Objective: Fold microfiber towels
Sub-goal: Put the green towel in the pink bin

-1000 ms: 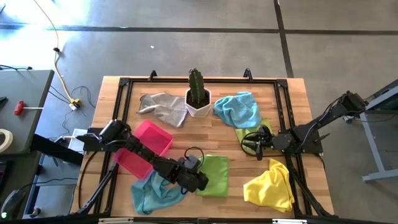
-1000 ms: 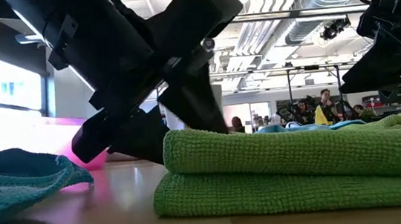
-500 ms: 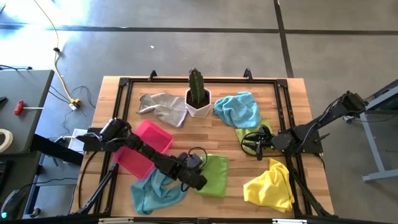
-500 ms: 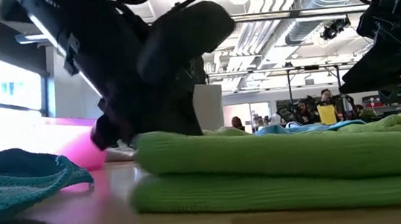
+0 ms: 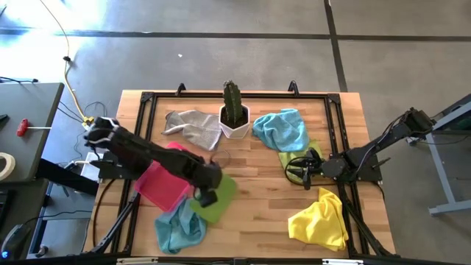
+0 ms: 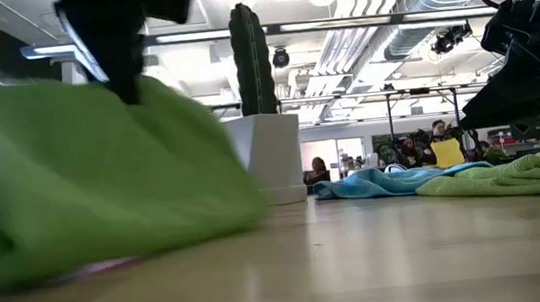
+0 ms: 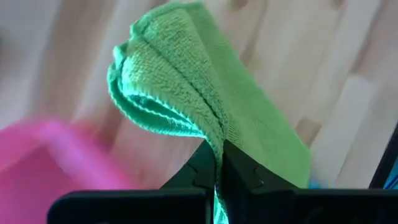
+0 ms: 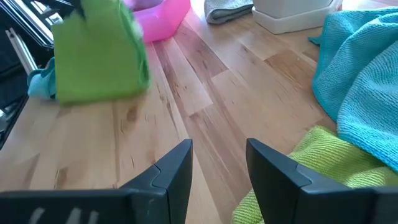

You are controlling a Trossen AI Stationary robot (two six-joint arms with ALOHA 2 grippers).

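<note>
Low view: the green towel [image 6: 92, 175] is motion-blurred and cut off at the frame's left edge; we cannot resolve its folds. High view: the pink tray [image 5: 165, 182] is partly hidden under the left arm. People behind the table are too small to describe.

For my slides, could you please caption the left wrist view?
Left gripper shut on the folded green towel, lifted above the table beside the pink tray.

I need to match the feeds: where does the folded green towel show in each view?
High: green towel near front, beside pink tray.
Low: fills the left.
Left wrist: centre, pinched in the left tool.
Right wrist: upper left.
Shared landmark: white cactus pot.
</note>
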